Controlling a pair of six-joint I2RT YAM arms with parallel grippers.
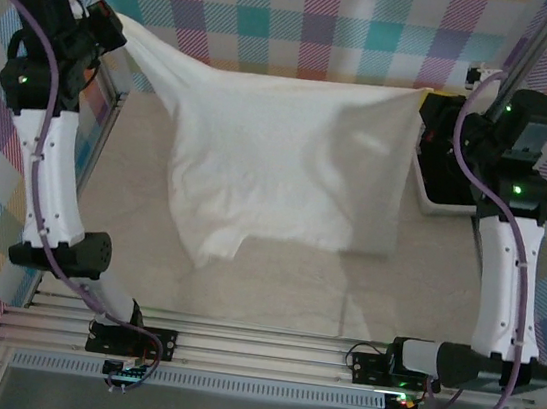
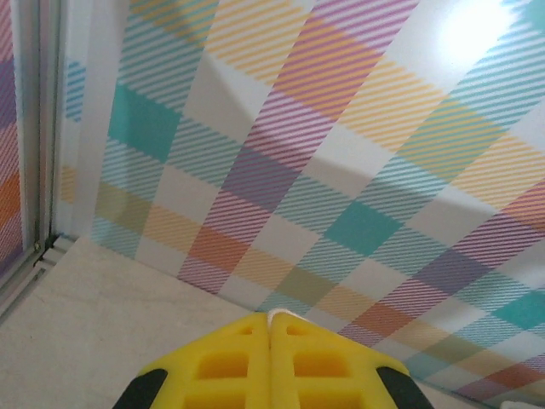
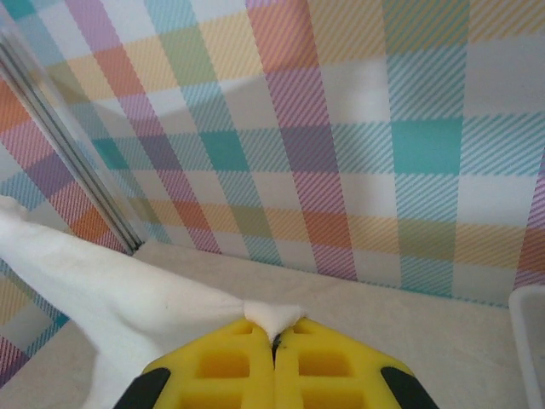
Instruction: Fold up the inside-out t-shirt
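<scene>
White, thin, soft cloth: plain short-sleeved inside-out t-shirt (image 1: 279,165), spread across the upper middle of the top view. Hangs by its top edge, pulled into a shallow sagging line from upper left to upper right of frame. Drapes down from there, with the lower part lying on the pale beige tabletop (image 1: 273,285) and a loose flap trailing toward the lower left of the cloth.

Looks light and limp: likely to slump, wrinkle and cling to itself rather than hold any shape. Judged unlikely to slip when pinched through a hem. Best taken at corners and hems, both ends at once, and kept taut against bunching.

Black-bodied, yellow-fingered two-finger left gripper (image 1: 115,30), upper left of the top view: pinched fully closed on one end of that top edge. In the left wrist view, yellow fingers (image 2: 226,362) pressed together with just a white sliver at the tips. Matching right gripper (image 1: 431,104), upper right: likewise clamped closed, with a white nub of cloth pinched at the tips in the right wrist view and the rest streaming off to the lower left of that frame.

Just beside the right gripper, white plastic basket (image 1: 420,178) holding a black garment (image 1: 443,181). Behind everything, pastel plaid backdrop (image 1: 308,17).
</scene>
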